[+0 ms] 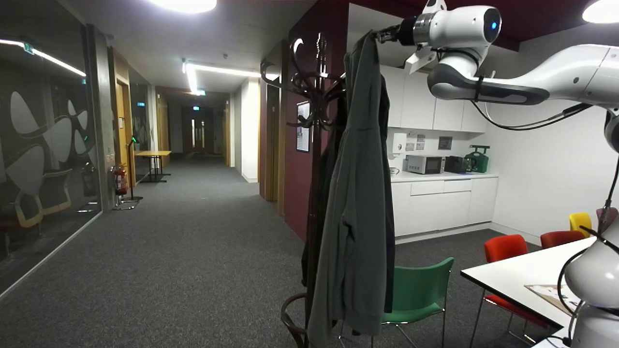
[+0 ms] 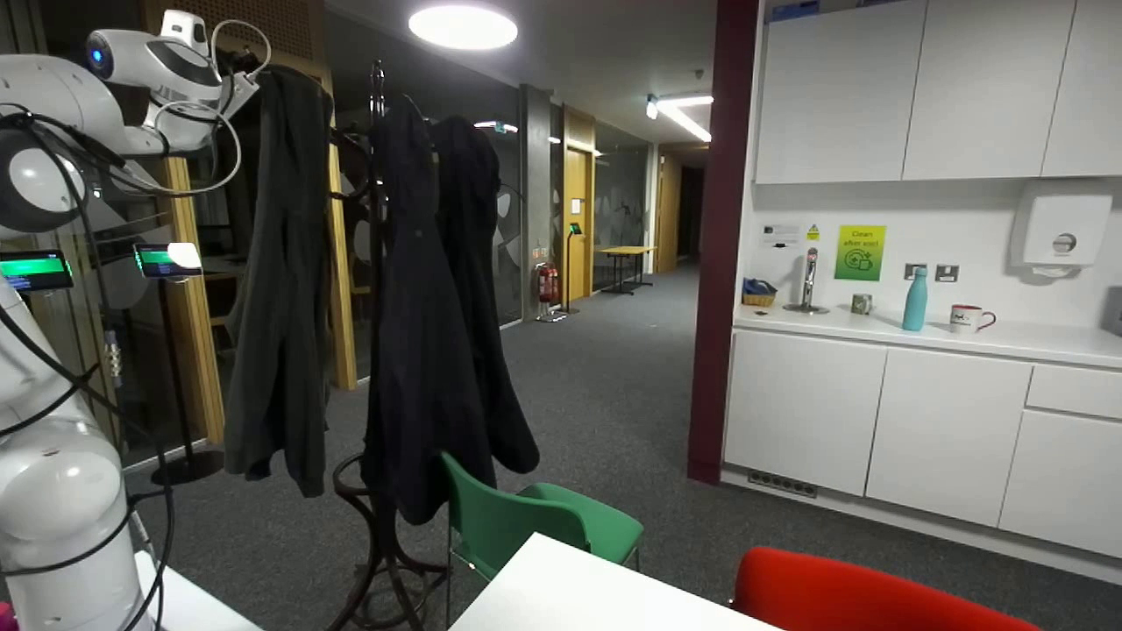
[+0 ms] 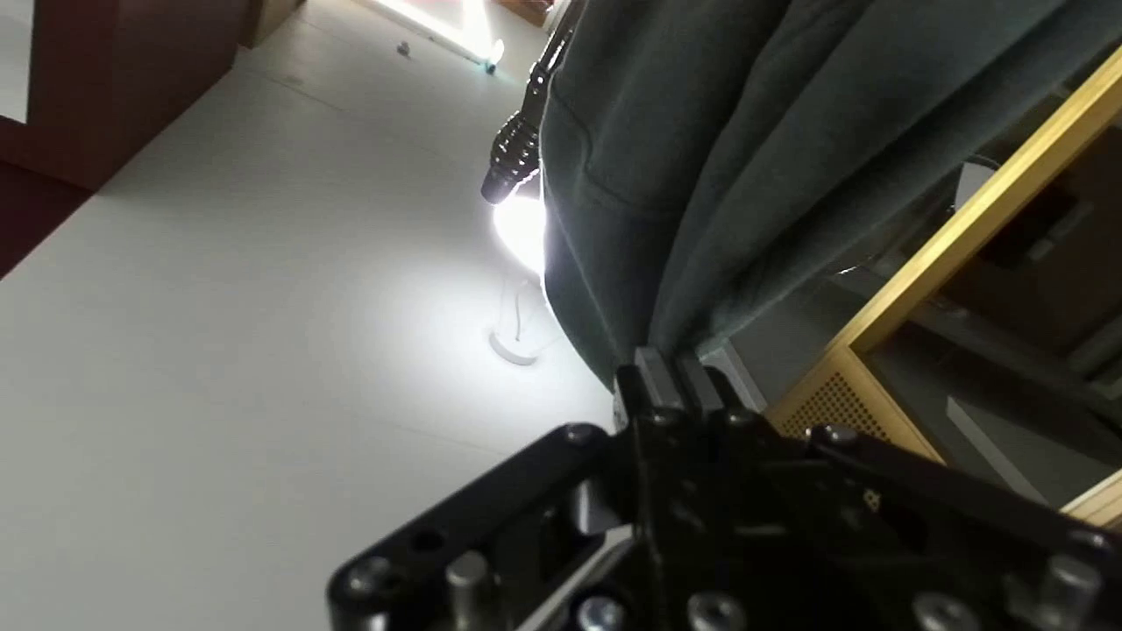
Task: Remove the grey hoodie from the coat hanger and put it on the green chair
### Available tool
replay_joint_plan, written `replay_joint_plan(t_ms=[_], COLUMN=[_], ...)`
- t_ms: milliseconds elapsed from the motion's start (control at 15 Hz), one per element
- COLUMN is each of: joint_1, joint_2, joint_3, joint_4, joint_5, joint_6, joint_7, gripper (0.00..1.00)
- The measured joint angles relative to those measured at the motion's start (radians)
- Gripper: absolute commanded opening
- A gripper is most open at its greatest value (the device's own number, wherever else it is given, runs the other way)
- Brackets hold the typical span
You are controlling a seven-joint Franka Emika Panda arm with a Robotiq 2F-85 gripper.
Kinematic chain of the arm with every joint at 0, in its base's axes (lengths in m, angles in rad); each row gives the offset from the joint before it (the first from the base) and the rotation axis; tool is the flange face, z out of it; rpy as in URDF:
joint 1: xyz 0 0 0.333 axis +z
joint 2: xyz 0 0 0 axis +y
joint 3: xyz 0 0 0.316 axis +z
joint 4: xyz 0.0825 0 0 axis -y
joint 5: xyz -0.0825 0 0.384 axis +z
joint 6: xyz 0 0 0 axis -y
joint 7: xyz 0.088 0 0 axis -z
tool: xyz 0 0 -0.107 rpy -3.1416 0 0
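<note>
The grey hoodie (image 1: pixel 360 193) hangs long and limp from my gripper (image 1: pixel 378 36) in both exterior views (image 2: pixel 285 263). In the wrist view, the fingers (image 3: pixel 675 372) are shut on the gathered top of the hoodie (image 3: pixel 701 166). The dark coat hanger (image 1: pixel 316 108) stands right beside the hoodie, and its pole shows in an exterior view (image 2: pixel 377 254). Its knobbed tip (image 3: pixel 513 153) shows in the wrist view. I cannot tell whether a hook touches the hoodie. The green chair (image 1: pixel 420 290) stands near the stand's base; its back (image 2: pixel 504 517) faces the white table.
Black coats (image 2: pixel 429 307) hang on the stand, just above the green chair's back. A white table (image 2: pixel 587 587) stands close to the chair. Red chairs (image 1: pixel 505 249) are at the table. White kitchen cabinets (image 1: pixel 440 203) line the wall behind. A grey carpet aisle (image 1: pixel 203 251) runs beside the stand.
</note>
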Motion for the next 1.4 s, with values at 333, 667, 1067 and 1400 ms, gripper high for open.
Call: replay_joint_plan(t_ms=[333, 667, 1067, 1400], joint_1=[-0.008, -0.010, -0.008, 0.077], joint_2=[-0.015, -0.028, -0.029, 0.000], joint_3=[0.032, 0.033, 0.035, -0.020], joint_4=[0.000, 0.000, -0.004, -0.005], joint_5=[-0.025, -0.025, -0.009, 0.040], joint_6=[-0.044, -0.069, -0.195, -0.331], joint_7=[0.031, 0.033, 0.032, 0.030], gripper=[0.44, 0.82, 1.00, 1.00])
